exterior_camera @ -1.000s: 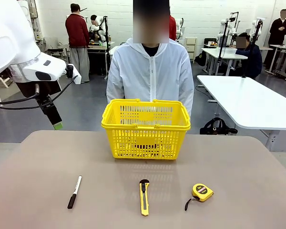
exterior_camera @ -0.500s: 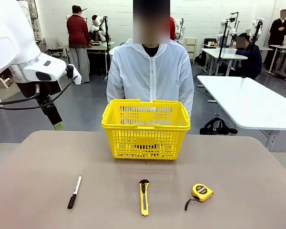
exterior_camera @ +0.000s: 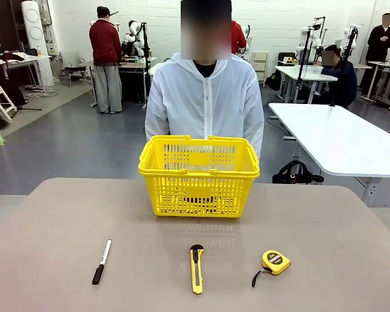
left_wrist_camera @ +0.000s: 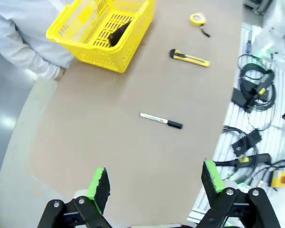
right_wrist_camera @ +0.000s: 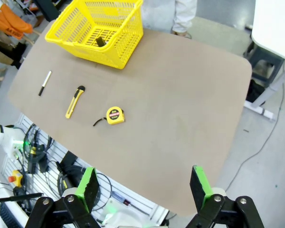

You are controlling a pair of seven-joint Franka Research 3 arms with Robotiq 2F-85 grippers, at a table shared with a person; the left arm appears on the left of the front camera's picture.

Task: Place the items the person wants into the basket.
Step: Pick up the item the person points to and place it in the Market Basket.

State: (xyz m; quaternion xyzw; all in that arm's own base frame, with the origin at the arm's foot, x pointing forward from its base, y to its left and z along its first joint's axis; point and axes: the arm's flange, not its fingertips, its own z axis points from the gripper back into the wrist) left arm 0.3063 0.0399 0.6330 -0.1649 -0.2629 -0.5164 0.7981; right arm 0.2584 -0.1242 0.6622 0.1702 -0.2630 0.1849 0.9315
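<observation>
Here the yellow basket (exterior_camera: pixel 199 175) stands upright on the far middle of the worktop (exterior_camera: pixel 351 247), just in front of the person (exterior_camera: pixel 205 97) in the white hooded jacket. Its handles lie folded down along the rim. A dark item (left_wrist_camera: pixel 118 32) rests on the basket's floor; what it is cannot be told.

Three tools lie in a row along the robot's side of the worktop, well apart from one another and from the basket. The white-and-black marker (exterior_camera: pixel 102 261) is towards the robot's left and the yellow utility knife (exterior_camera: pixel 196 268) is in the middle. The round yellow tape measure (exterior_camera: pixel 275 261) is towards the right, lying flat with its black strap (exterior_camera: pixel 255 281) trailing towards the near edge. Nothing touches any of them.

The left hand (left_wrist_camera: pixel 154 179) hangs high above its end of the worktop with its green-padded fingers (left_wrist_camera: pixel 97 183) spread wide and nothing between them. The marker is the tool nearest below it. The right hand (right_wrist_camera: pixel 144 183) is also wide open and empty, held high over the near edge of the worktop, with the tape measure well away from its fingers (right_wrist_camera: pixel 199 183).
</observation>
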